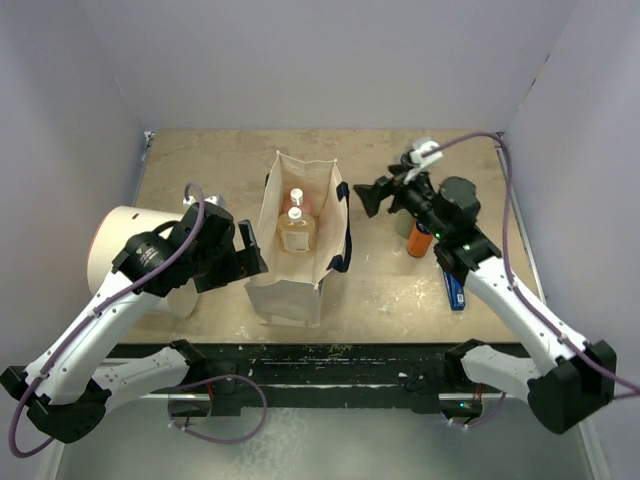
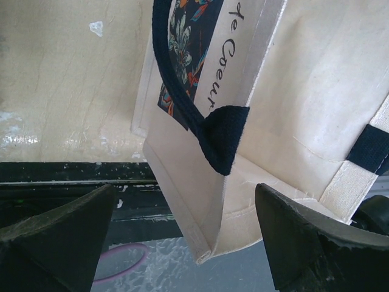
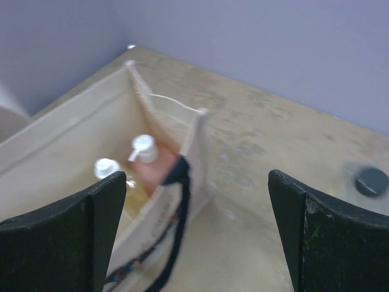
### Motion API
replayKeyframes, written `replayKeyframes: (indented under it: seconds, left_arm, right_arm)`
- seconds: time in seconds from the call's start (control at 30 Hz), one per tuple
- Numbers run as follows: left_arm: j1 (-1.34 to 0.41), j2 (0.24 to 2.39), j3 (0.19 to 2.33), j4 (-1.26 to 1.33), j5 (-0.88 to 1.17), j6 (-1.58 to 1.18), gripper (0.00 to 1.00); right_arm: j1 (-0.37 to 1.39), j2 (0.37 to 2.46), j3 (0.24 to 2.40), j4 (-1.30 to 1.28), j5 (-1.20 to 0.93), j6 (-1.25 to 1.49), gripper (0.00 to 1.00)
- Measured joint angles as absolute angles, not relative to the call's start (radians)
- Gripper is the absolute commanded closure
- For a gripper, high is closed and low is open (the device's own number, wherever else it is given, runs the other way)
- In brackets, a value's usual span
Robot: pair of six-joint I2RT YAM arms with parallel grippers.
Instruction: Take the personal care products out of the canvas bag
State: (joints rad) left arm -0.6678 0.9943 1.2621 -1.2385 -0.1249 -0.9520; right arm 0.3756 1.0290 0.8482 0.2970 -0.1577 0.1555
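Observation:
The beige canvas bag stands open in the middle of the table. Inside it are a pink pump bottle and a clear yellowish white-capped bottle; both also show in the right wrist view. An orange-and-dark-blue bottle stands on the table right of the bag, partly behind my right arm. My left gripper is open at the bag's near left corner, which lies between its fingers. My right gripper is open and empty, just right of the bag's rim.
A large white cylinder lies at the left under my left arm. A flat blue-and-black tool lies at the right under my right arm. A black cap shows at the right in the right wrist view. The bag's black strap hangs over its side.

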Motion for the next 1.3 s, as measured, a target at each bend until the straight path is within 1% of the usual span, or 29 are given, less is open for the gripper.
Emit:
replayKeyframes:
  seconds: [0.13,0.33,0.5,0.67,0.93,1.13,1.3]
  left_arm:
    - [-0.668,0.990,1.262,-1.249,-0.126,-0.963,0.01]
    - [-0.668,0.946,1.263,-1.261,-0.137,-0.977,0.01]
    - [-0.668,0.950,1.299,-1.284,-0.162,-0.976,0.01]
    - [-0.668,0.996,1.347,-1.307,-0.192,-0.958,0.01]
    - [-0.668,1.063,1.435,-1.317,-0.257,-0.893,0.01]
    - [-0.668,1.084,1.455,-1.318,-0.288,-0.836,0.01]
    - [-0.668,1.084,1.460,-1.319,-0.297,-0.794,0.01]
  right_arm:
    - [0.520,1.174,1.002,0.288,-0.211,0.101,0.00]
    - [0.636,1.346,1.167,0.276,-0.257,0.008,0.00]
    - [0.708,1.476,1.261,0.231,-0.281,-0.064,0.00]
    - [0.731,1.578,1.342,0.132,-0.282,-0.138,0.00]
    - [0.731,1.618,1.363,0.021,-0.281,-0.278,0.00]
    - [0.729,1.618,1.362,-0.040,-0.345,-0.445,0.04]
    - [0.720,1.618,1.362,-0.102,-0.400,-0.538,0.03]
